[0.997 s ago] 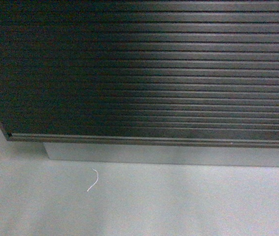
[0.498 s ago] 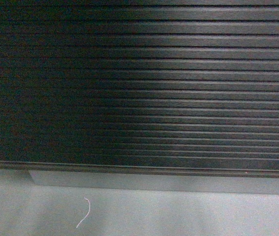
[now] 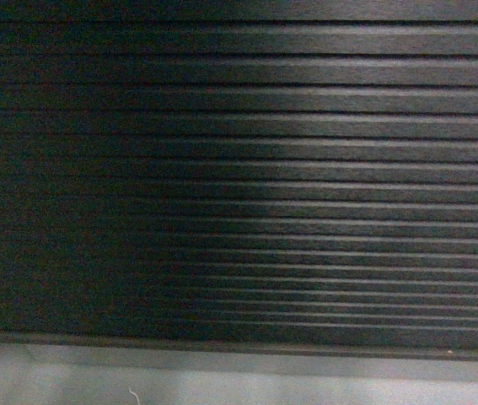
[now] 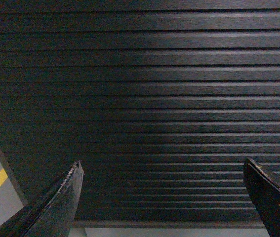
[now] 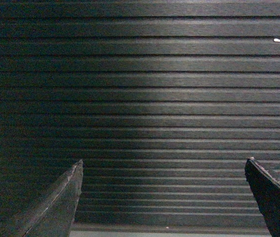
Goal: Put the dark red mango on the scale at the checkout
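Both grippers, left gripper and right gripper, gape wide and hold nothing, facing the checkout, whose ribbed dark front fills each frame. No mango or scale shows.

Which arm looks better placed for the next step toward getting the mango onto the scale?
Neither yet. Left gripper and right gripper are both open, empty, and face the checkout ribbed front alike. No mango or scale is in view, so these pictures cannot settle it.

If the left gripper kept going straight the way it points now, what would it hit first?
Most likely the ribbed front of the checkout: it fills the view between the left gripper's open fingers, nothing in between. Depth unclear.
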{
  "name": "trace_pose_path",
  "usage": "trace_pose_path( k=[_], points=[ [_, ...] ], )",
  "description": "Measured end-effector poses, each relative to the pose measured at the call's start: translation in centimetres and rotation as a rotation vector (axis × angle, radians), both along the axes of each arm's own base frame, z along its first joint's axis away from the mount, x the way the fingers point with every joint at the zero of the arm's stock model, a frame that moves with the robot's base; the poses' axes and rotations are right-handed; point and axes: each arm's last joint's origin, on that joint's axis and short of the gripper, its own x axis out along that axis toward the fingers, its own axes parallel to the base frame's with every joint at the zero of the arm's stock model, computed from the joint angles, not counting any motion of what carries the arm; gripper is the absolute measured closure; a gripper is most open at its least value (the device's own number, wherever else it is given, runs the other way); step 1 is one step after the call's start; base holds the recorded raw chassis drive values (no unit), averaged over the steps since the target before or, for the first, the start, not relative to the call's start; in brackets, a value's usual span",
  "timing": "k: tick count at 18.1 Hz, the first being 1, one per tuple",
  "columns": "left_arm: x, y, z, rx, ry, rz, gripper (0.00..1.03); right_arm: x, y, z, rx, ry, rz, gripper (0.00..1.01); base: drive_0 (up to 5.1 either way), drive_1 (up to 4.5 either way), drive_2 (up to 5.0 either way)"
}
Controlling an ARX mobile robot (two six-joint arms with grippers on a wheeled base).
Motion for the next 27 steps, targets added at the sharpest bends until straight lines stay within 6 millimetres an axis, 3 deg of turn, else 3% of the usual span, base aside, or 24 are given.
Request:
trace_pose_path(
  k=[27],
  points=[
    [0.0, 0.0, -0.01, 0.0, 0.001, 0.0, 0.05, 0.0, 0.0, 0.02, 0.0, -0.002, -0.001, 0.03, 0.0, 0.0, 0.0]
  ],
)
